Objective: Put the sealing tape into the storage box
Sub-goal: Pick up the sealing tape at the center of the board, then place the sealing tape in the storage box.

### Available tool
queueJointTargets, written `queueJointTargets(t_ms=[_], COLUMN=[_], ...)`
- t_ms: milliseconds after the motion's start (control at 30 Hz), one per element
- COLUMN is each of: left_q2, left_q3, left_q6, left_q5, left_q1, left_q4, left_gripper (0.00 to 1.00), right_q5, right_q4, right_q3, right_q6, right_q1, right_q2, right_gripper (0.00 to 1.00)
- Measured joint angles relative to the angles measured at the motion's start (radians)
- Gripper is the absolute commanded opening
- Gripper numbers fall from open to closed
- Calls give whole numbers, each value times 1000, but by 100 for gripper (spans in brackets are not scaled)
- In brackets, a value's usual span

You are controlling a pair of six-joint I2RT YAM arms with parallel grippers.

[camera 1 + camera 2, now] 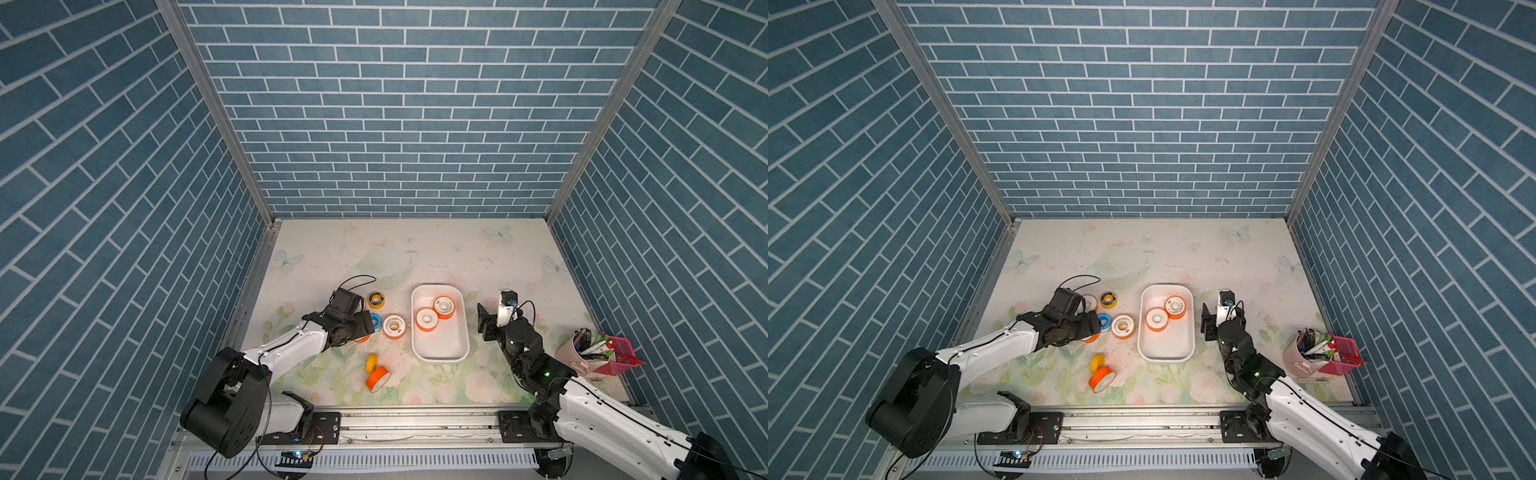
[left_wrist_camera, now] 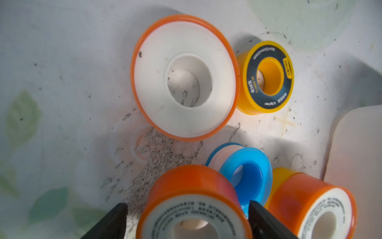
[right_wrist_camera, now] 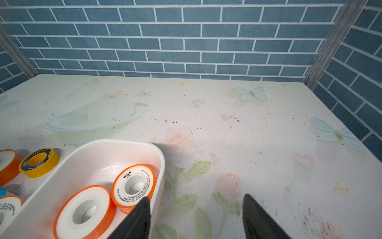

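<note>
The white storage box stands mid-table with two orange, white-faced sealing tape spools in it. My left gripper is low over the cluster to the left of the box. Its jaws stand open on either side of an orange spool, with a gap at one finger. Beside that spool are a blue spool, an orange one, a large white-faced one and a yellow-black one. My right gripper hovers open and empty by the box's right wall.
Nearer the front lie a yellow spool on edge and an orange spool on its side. A pink pen cup and a pink mesh basket stand at the right edge. Blue brick walls close in three sides.
</note>
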State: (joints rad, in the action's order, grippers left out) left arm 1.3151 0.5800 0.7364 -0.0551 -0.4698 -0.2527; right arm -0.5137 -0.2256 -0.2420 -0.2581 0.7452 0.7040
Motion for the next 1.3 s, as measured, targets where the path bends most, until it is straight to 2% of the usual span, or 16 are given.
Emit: queueJointTargets(t_ms=[533,833,933,1033,1200,1300], left_q2=[-15,-105,-82,-14,175,318], left_q3=[-1,45,153,305,565,703], left_q6=[1,-2,-7,-7,-12,-19], left_q5=[-5,14,44,84,132,153], left_q1=[0,-20,-95,-217,-411,-487], left_q4=[-3,-95,-153,-178,-198,-215], left_gripper=[71,72,72,72,70,69], right_q5=[-3,-3,-5,-8,-21,-27], right_q4=[0,0,0,0,2,2], right_q3=[0,0,0,0,1,5], right_q6=[0,0,0,-3,-15,-26], right_q1=[0,0,0,0,-2,-6], right_q2=[16,13,11,11,2,-16], right_gripper=[70,70,70,70,70,70])
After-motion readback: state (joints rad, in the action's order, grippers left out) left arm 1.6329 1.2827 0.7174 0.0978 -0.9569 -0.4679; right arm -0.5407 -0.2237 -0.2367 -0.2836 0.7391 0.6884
